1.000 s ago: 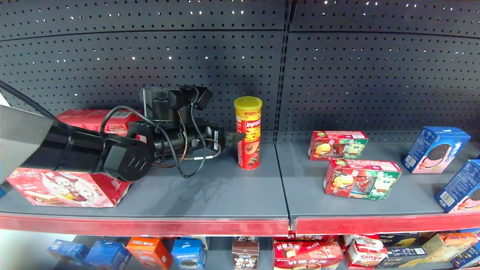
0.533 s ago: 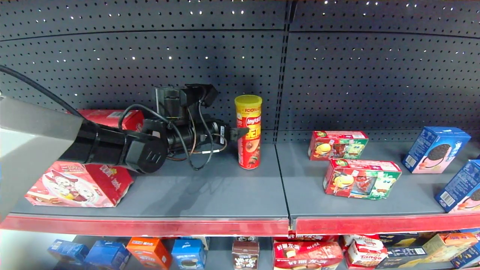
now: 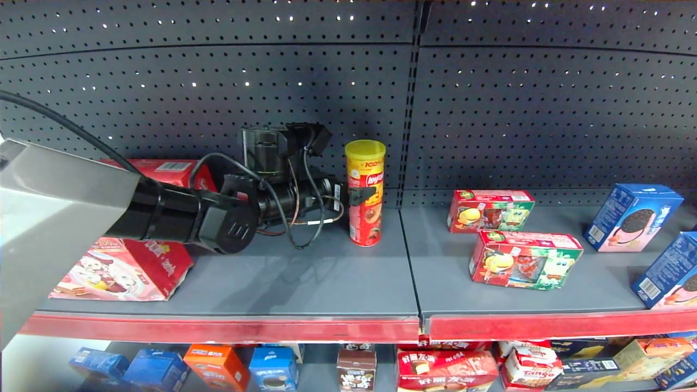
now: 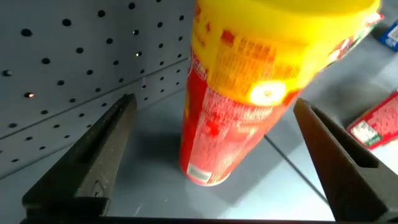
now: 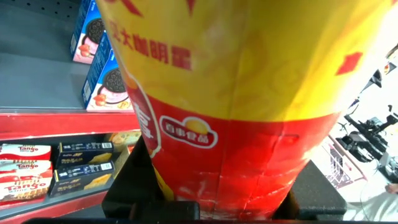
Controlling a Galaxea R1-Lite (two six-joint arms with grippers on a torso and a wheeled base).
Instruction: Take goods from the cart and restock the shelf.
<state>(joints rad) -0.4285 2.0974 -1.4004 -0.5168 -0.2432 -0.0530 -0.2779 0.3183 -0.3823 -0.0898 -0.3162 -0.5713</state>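
A tall chips can [image 3: 366, 218] with a yellow lid and red body stands upright on the grey shelf [image 3: 305, 277], close to the pegboard back wall. My left gripper [image 3: 366, 193] reaches in from the left at mid-height of the can, open, with one finger on each side. In the left wrist view the can [image 4: 217, 149] stands between the spread fingers [image 4: 106, 149] of the left gripper [image 4: 214, 106]. My right gripper [image 5: 224, 196] is shut on a yellow and red package [image 5: 236, 93], which hides most of its fingers.
Red snack boxes [image 3: 120, 261] lie under and behind my left arm. Two cartoon boxes [image 3: 523, 258] and blue cookie boxes [image 3: 631, 215] sit on the right half of the shelf. Bare shelf lies in front of the can. The lower shelf [image 3: 218, 365] holds several boxes.
My left arm has pushed further right, so its fingers now flank the can instead of stopping at its left side. The can stands slightly further right.
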